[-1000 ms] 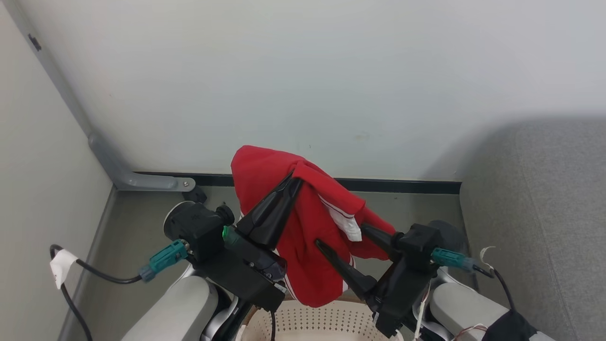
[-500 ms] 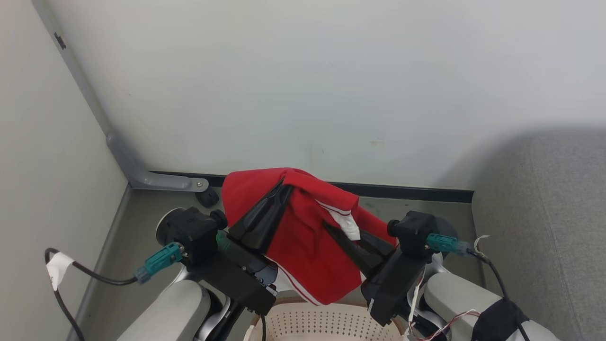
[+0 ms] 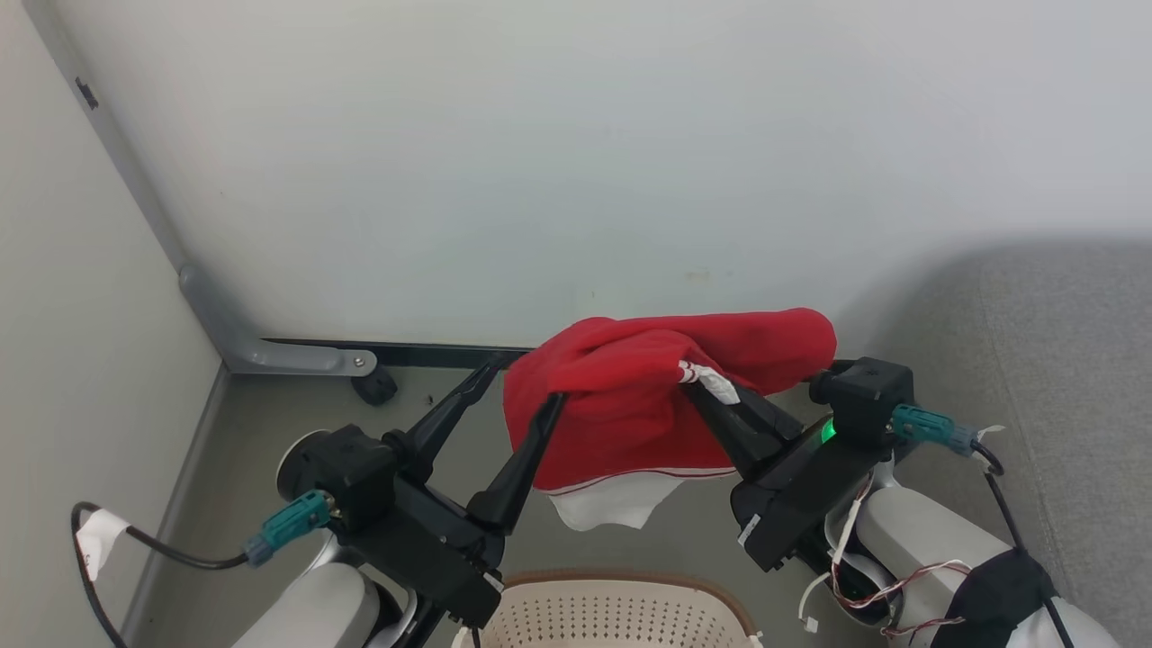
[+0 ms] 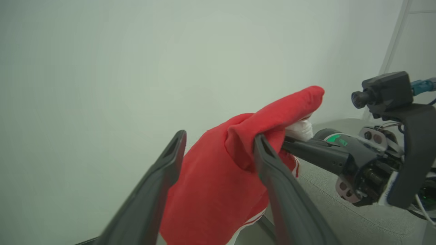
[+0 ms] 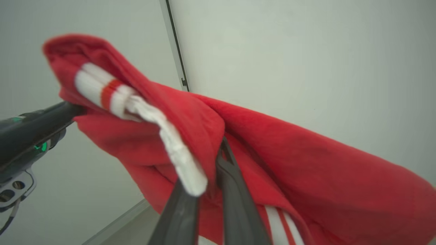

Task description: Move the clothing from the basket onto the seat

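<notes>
Wall (image 3: 576, 135) beyond clothing (image 3: 630, 405), seat (image 3: 1062, 360) at right

I had soft, even light, bright and flat across the wall (image 3: 576, 135). A faint shadow dimmed the wall beside the seat (image 3: 1062, 378). My head view was sharp throughout. In the right wrist view the clothing (image 5: 306, 163) was smeared by motion blur, worst at its white trim; the left wrist view was crisper.
</notes>
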Robot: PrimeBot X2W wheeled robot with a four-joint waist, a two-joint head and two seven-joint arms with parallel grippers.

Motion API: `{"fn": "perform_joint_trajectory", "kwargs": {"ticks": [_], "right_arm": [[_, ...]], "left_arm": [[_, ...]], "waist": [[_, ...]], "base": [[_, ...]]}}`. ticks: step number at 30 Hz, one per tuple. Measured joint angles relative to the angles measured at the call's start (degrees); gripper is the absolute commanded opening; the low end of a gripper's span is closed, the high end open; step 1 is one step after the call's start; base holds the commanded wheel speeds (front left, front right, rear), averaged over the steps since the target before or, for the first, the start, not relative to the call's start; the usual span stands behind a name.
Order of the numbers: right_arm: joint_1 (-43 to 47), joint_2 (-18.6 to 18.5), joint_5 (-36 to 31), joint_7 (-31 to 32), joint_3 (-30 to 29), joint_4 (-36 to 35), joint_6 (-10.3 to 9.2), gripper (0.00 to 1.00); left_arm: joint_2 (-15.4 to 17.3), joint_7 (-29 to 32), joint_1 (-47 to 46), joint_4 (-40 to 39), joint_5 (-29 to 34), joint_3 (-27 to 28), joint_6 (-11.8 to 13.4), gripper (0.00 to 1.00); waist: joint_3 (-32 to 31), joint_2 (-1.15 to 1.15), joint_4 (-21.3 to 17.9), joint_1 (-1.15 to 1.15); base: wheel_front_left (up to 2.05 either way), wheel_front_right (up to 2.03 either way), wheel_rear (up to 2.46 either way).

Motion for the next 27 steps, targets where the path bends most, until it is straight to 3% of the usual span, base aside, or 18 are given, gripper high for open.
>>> {"fn": "perform_joint_trajectory", "kwargs": {"ticks": [13,27], "right_arm": [[3.4,-2.5,-0.6,0.0,-7.2,-2.1,-0.01,0.00],[10.2,-5.5,-4.1,0.0,-11.8,-7.7,-0.80,0.00]], "left_arm": [[2.4,0.0,3.3,-2.2,0.5,-0.6,0.3,1.00],[4.0,0.0,6.3,-4.7,1.5,-1.6,0.4,1.00]], "waist": [[0.6,0.00,-3.9,0.00],[1.0,0.00,-10.6,0.00]], "base": [[0.00,0.00,0.00],[0.00,0.00,0.00]]}}
